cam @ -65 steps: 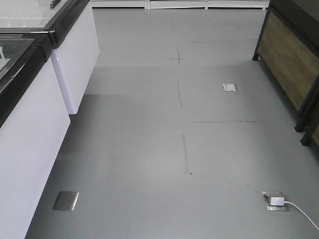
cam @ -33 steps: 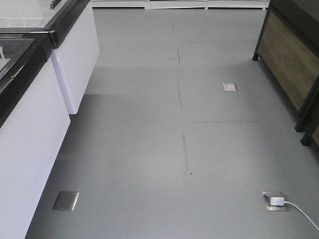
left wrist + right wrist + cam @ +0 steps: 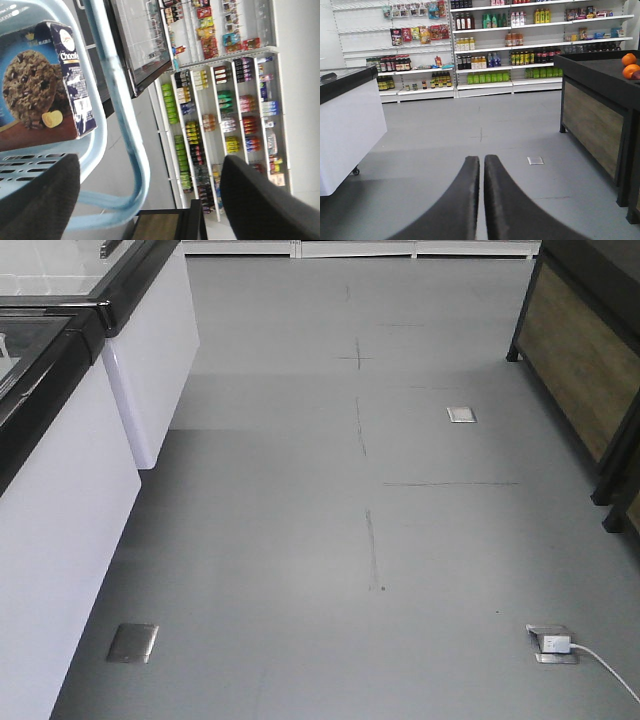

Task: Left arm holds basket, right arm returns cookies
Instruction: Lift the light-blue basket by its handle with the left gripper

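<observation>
Shelves (image 3: 220, 100) are filling the frame's right, cookies (image 3: 40, 90) sitting in the basket (image 3: 100, 117) upper left; left claw (image 3: 150, 162) is gaping wide, right claw (image 3: 482, 159) pinching closed, empty.

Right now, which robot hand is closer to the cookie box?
Left. The left gripper is open at the basket, its handle between the fingers, and the cookie box sits inside. The right gripper is shut, pointing across the floor, with no cookie box in its view.
</observation>
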`<state>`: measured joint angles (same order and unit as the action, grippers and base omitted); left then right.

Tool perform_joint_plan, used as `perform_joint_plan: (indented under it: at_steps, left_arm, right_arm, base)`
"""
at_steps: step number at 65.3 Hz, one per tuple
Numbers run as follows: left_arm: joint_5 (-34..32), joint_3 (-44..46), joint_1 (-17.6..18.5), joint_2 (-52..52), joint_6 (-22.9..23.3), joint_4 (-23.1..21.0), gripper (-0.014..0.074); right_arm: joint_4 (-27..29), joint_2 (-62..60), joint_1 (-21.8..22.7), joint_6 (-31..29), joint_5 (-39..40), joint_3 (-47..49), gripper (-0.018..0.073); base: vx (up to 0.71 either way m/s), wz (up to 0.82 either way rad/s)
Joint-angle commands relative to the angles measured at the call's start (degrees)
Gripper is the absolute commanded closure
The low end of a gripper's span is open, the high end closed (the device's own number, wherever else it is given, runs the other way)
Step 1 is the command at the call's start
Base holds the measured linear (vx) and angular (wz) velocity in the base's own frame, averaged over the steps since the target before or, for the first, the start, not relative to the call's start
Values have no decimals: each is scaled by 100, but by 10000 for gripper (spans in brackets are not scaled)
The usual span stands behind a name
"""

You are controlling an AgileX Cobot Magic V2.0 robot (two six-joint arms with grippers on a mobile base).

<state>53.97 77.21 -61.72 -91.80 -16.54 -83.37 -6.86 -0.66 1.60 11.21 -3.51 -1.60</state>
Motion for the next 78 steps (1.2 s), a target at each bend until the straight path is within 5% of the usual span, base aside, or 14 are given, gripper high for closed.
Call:
perform_joint_plan:
  at_steps: [1, 14, 50, 57, 70, 78]
  left_arm:
    - [46, 185, -4, -36, -345, -955, 37]
    - [283, 185, 35, -560, -755, -1885, 37]
    - [218, 533, 229, -1027, -799, -1879, 66]
    - [218, 533, 229, -1027, -767, -1879, 174]
    - [213, 533, 229, -1016, -765, -1879, 588]
    - [252, 533, 229, -1016, -779, -1879, 604]
  right_arm:
    - [-55, -70, -1, -22, 398, -108, 570]
    - [-55, -70, -1, -22, 398, -108, 570]
    - [-55, -70, -1, -22, 397, -103, 570]
    - [-55, -70, -1, -22, 397, -103, 570]
    - [-55, -70, -1, -22, 397, -103, 570]
    - [-55, -70, -1, -22, 397, -103, 570]
  base:
    - [0, 0]
    - [0, 0]
    - [0, 0]
    - [0, 0]
    - [0, 0]
    - [0, 0]
